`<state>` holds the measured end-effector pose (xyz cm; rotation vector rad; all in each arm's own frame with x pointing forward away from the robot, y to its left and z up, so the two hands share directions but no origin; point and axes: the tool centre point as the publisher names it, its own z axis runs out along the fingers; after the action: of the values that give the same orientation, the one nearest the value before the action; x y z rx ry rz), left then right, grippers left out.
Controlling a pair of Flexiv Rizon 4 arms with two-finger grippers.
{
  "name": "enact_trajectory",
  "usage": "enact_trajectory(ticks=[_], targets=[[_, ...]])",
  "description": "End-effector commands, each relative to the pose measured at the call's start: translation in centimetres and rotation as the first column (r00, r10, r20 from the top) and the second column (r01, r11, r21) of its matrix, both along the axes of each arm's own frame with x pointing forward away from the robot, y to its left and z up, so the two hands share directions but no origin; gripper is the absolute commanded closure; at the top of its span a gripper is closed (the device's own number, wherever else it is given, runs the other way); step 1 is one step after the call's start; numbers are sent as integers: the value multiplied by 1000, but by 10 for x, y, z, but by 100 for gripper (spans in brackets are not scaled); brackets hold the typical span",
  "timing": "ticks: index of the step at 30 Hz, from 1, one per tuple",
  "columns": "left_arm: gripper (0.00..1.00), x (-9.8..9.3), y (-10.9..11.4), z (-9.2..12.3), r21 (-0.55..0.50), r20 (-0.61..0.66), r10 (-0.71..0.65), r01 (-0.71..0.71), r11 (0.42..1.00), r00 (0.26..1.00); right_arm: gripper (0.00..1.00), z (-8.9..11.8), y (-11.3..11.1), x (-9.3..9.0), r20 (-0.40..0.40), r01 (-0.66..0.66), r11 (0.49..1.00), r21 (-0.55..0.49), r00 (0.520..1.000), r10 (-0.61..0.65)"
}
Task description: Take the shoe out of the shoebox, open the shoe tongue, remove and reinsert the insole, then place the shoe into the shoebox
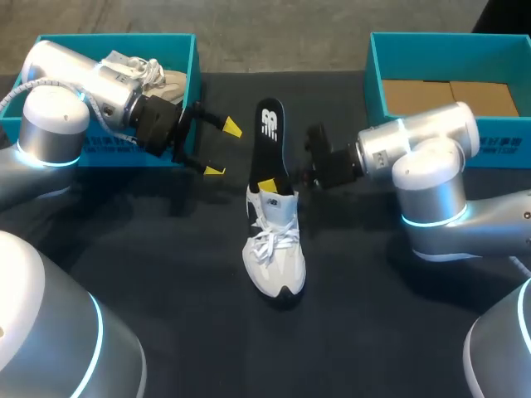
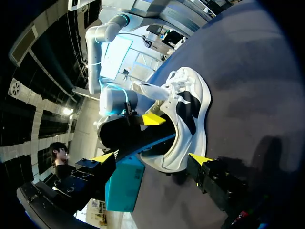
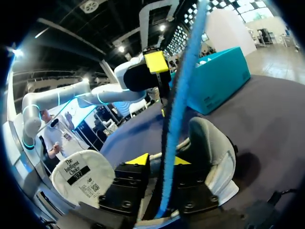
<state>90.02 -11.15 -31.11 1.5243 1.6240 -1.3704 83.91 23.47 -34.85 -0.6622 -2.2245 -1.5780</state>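
Reinsertion step: R gripper [image 3: 162, 161] opens by insole [image 1: 268, 141], mostly out of shoe [image 1: 274, 249]; L gripper [image 1: 222, 149] wide, empty. Next I'd regrip it nearer the heel, then push it in.

Black cloth-covered table [image 1: 373, 332], seen from above. A pale beige sneaker with white laces [image 1: 166, 83] lay inside the teal box on the left [image 1: 116, 38]. Flat brown cardboard sheets [image 1: 448, 98] lined the floor of the teal box on the right [image 1: 377, 79].
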Motion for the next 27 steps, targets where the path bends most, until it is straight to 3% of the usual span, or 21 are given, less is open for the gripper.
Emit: enact_trajectory(ticks=[1,13,16,19,27], targets=[[0,1,0,-1,-1,0,-2,2,1000,1000,55,13,2,-3,21,7,1000,-11,1000,-7],[0,1,0,-1,-1,0,-2,2,1000,1000,58,28,2,14,55,-2,998,-56,998,5],[0,1,0,-1,-1,0,-2,2,1000,1000,69,27,1,19,52,6,998,-70,999,-3],[0,1,0,-1,-1,0,-2,2,1000,1000,97,22,1,21,39,6,996,-91,999,-2],[0,1,0,-1,-1,0,-2,2,1000,1000,100,6,3,6,-1,-8,990,-141,1000,8]])
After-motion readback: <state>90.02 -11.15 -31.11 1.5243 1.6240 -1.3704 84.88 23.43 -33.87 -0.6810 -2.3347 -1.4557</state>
